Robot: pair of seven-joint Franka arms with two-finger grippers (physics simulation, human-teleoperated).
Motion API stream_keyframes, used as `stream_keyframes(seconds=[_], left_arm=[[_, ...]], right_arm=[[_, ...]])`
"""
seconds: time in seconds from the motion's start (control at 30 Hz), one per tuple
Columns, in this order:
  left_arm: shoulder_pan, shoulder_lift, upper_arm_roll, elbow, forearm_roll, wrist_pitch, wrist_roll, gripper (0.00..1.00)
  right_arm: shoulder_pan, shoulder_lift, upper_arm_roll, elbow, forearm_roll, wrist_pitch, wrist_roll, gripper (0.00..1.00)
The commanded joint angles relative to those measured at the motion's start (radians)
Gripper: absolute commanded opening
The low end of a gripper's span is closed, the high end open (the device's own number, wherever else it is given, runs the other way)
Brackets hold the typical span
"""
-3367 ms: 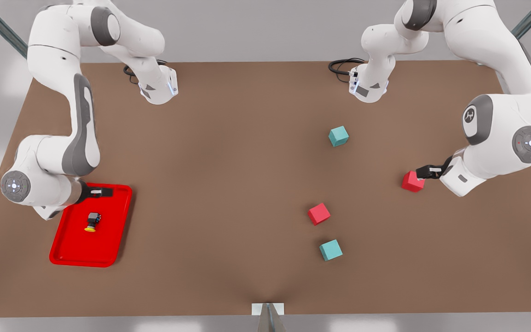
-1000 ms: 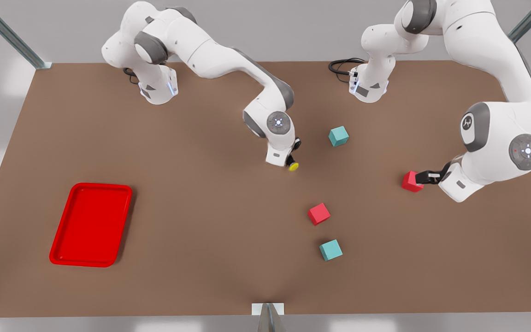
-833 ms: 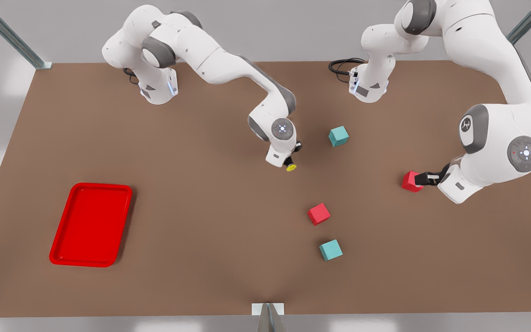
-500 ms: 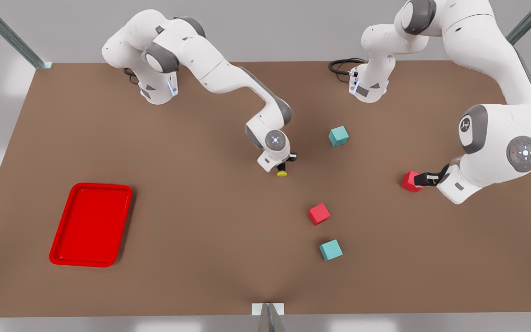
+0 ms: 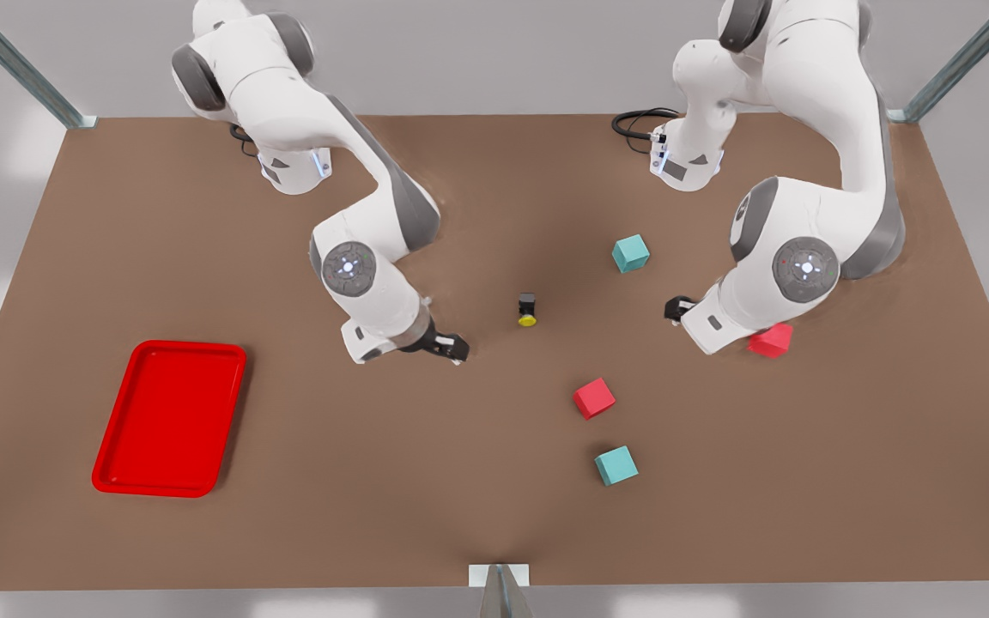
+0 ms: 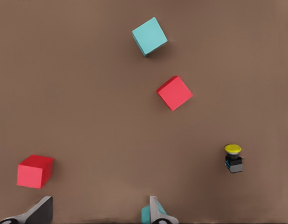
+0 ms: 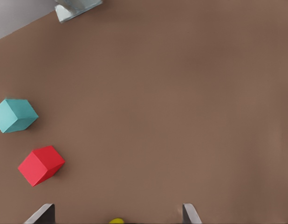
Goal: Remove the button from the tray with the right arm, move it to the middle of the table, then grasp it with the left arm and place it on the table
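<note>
The button [image 5: 527, 308] lies free on the brown table [image 5: 374, 481] near its middle, yellow cap toward the front edge. My right gripper [image 5: 452, 348] is open to the front view's left of it, a short way off; in the right wrist view its fingers [image 7: 116, 209] stand wide apart with the yellow cap [image 7: 117, 220] just past them. My left gripper [image 5: 676, 309] hovers open to the front view's right of the button, and its wrist view [image 6: 97, 205] has the button [image 6: 234, 158] off to one side. The red tray [image 5: 170, 418] holds nothing.
Teal cubes [image 5: 630, 253] [image 5: 615, 465] and a red cube [image 5: 593, 397] lie between the button and the left arm. Another red cube [image 5: 771, 341] sits partly behind the left arm's wrist. A grey mount [image 5: 499, 577] stands at the table's front edge.
The right gripper let go of the button at the table's middle and pulled back toward the front view's left. The left arm swung from the red cube toward the button.
</note>
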Motion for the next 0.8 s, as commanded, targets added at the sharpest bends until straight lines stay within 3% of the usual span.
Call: stream_keyframes(seconds=[0.0,0.03,0.13,0.3,0.47,0.77], left_arm=[[-0.215,0.034,-0.001,-0.001,-0.061,-0.025,-1.004,1.00],[-0.360,0.093,-0.001,-0.007,-0.062,0.048,-1.175,1.00],[-0.446,0.241,-0.001,-0.043,-0.059,0.370,-1.540,1.00],[-0.477,0.188,0.011,-0.320,0.110,0.728,-1.542,1.00],[-0.473,0.171,0.011,-0.419,0.166,0.837,-1.057,1.00],[-0.473,0.177,0.006,-0.531,0.166,0.921,-0.894,1.00]], right_arm=[[-0.148,-0.008,-0.006,0.034,-0.127,-0.349,-0.302,1.00],[-0.183,-0.008,0.002,0.116,-0.292,-0.343,-0.328,1.00],[-0.216,-0.029,0.007,0.190,-0.236,-0.382,-0.483,1.00],[-0.334,-0.077,0.007,0.186,-0.131,-0.438,-0.482,1.00],[-0.324,-0.077,0.010,0.186,-0.111,-0.516,-0.486,1.00],[-0.366,-0.075,0.004,0.190,-0.078,-0.518,-0.486,1.00]])
